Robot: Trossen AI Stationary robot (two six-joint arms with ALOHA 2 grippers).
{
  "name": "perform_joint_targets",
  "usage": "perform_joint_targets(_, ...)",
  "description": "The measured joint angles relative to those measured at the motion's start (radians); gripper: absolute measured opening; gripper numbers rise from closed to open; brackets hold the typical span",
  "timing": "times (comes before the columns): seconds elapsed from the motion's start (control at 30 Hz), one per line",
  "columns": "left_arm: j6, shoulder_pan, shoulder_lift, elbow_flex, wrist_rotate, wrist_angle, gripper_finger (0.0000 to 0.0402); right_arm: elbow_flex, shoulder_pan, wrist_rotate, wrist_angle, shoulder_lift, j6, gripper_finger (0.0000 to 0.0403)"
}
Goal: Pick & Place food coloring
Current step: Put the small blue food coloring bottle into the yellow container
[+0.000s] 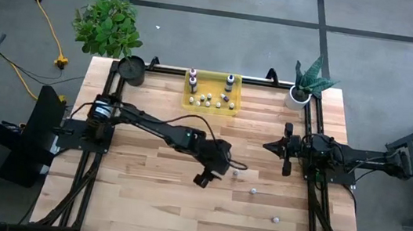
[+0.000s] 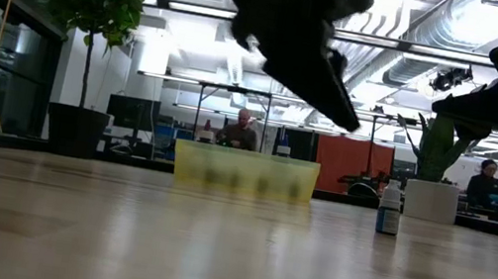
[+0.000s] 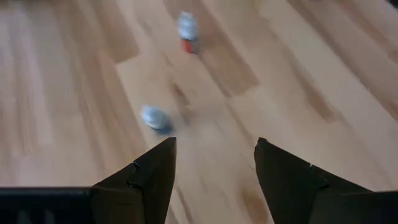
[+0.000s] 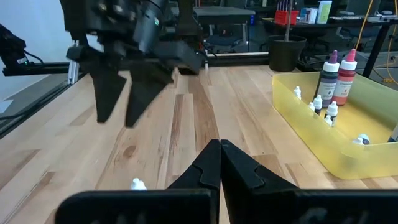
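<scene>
1. Bright, even overhead lighting; ceiling strips [image 2: 248, 19] glaring in the low view.
2. Soft sheen across the table [image 2: 115, 228].
3. Pretty blurry bottles [image 3: 186, 31] in the left wrist view.

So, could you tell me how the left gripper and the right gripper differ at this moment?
The left gripper is out over the middle of the table, while the right gripper waits at the right side near its base. The left gripper's fingers stand apart and hold nothing, with a small bottle on the wood ahead; the right gripper's fingers are pressed together. Both are dark, two-fingered and empty.
</scene>
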State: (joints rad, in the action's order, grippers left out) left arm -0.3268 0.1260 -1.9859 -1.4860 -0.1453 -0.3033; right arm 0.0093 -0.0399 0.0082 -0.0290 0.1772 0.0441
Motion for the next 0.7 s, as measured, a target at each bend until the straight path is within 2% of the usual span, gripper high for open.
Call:
perform_joint_targets(0.1, 0.045, -0.011, -0.049, -0.032, 0.017, 0.009, 0.0205, 0.0, 0.0, 0.0, 0.0, 0.0, 0.0, 0.0)
perform_joint_targets(0.23, 0.117, -0.026, -0.119, -0.066, 0.147, 0.017, 0.0205, 0.0, 0.0, 0.0, -0.001, 0.001, 0.0, 0.0)
perform_joint_targets(0.3, 0.157, -0.03, -0.14, -0.081, 0.169, 0.011, 0.0205, 0.0, 0.0, 0.0, -0.002, 0.0, 0.0, 0.0)
perform_joint_targets(0.4, 0.168, -0.038, -0.159, -0.102, 0.138, 0.033, 0.0205, 0.0, 0.0, 0.0, -0.002, 0.0, 0.0, 0.0)
perform_joint_targets(0.7, 0.054, -0.041, -0.163, -0.101, 0.043, 0.036, 0.0205, 0.0, 0.0, 0.0, -0.003, 0.0, 0.0, 0.0)
